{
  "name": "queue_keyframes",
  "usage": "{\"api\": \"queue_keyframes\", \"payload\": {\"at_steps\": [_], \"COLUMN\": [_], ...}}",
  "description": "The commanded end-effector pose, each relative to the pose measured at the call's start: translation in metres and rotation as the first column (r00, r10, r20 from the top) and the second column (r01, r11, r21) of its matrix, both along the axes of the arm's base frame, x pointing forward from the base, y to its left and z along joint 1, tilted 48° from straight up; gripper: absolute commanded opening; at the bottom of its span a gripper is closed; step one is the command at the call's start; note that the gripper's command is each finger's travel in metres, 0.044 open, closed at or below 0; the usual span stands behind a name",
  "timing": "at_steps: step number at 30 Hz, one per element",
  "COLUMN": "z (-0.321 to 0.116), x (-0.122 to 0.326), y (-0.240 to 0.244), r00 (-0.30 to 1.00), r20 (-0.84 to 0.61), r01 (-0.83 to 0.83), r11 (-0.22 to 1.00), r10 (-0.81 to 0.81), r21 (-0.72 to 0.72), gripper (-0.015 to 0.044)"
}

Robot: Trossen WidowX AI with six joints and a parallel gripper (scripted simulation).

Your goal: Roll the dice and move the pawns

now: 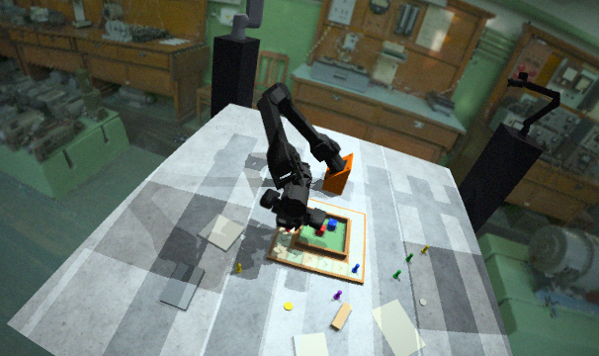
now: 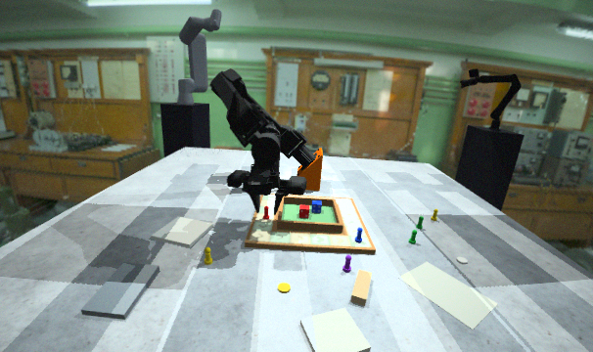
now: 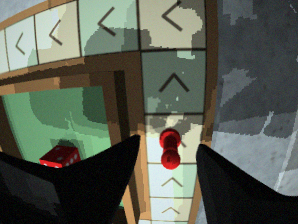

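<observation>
Gripper (image 1: 292,228) (image 2: 266,211) (image 3: 168,145): poised over the board track, fingers partly open, gripping nothing | Red pawn (image 1: 288,229) (image 2: 266,213) (image 3: 170,149): upright between the fingertips, touching neither | Red die (image 1: 320,229) (image 2: 304,211) (image 3: 60,157), blue die (image 1: 332,224) (image 2: 316,206): inside the tray (image 1: 347,242) (image 2: 310,227) (image 3: 116,107), beside the gripper | Blue pawn (image 1: 356,268) (image 2: 359,235): standing on the track, apart from the gripper

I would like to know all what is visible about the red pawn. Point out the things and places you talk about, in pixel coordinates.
The red pawn (image 1: 288,229) (image 2: 266,213) (image 3: 170,149) is small, glossy, plastic-looking, with a round head, narrow neck and wider base. It stands upright on a pale track square beside the tray (image 2: 310,227) (image 3: 122,107), between the open gripper's (image 2: 267,209) (image 3: 169,141) fingers, apparently untouched by them.
</observation>
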State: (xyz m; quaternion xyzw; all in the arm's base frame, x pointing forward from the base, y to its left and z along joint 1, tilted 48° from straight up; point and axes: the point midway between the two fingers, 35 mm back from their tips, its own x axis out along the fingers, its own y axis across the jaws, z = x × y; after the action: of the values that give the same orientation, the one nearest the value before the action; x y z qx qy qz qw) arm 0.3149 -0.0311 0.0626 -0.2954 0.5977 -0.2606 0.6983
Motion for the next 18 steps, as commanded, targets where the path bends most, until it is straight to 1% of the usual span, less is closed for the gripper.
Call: {"api": "queue_keyframes", "payload": {"at_steps": [1,2,7,17,18], "z": [-0.0031,-0.0033,-0.0033,-0.0033,-0.0027], "x": [-0.0006,-0.0006,-0.0006,-0.0006,-0.0005], "y": [-0.0044,-0.0046,-0.0046,-0.0046,-0.004], "r00": [1.0,1.0,1.0,1.0,1.0], "r20": [-0.006,-0.006,-0.006,-0.006,-0.006], "r01": [-0.002,-0.002,-0.002,-0.002,-0.002], "r11": [1.0,1.0,1.0,1.0,1.0], "r10": [0.002,0.002,0.002,0.002,0.002], "r21": [-0.009,-0.009,-0.009,-0.009,-0.009], "gripper": [0.02,0.02,0.0069,0.0,0.0]}}
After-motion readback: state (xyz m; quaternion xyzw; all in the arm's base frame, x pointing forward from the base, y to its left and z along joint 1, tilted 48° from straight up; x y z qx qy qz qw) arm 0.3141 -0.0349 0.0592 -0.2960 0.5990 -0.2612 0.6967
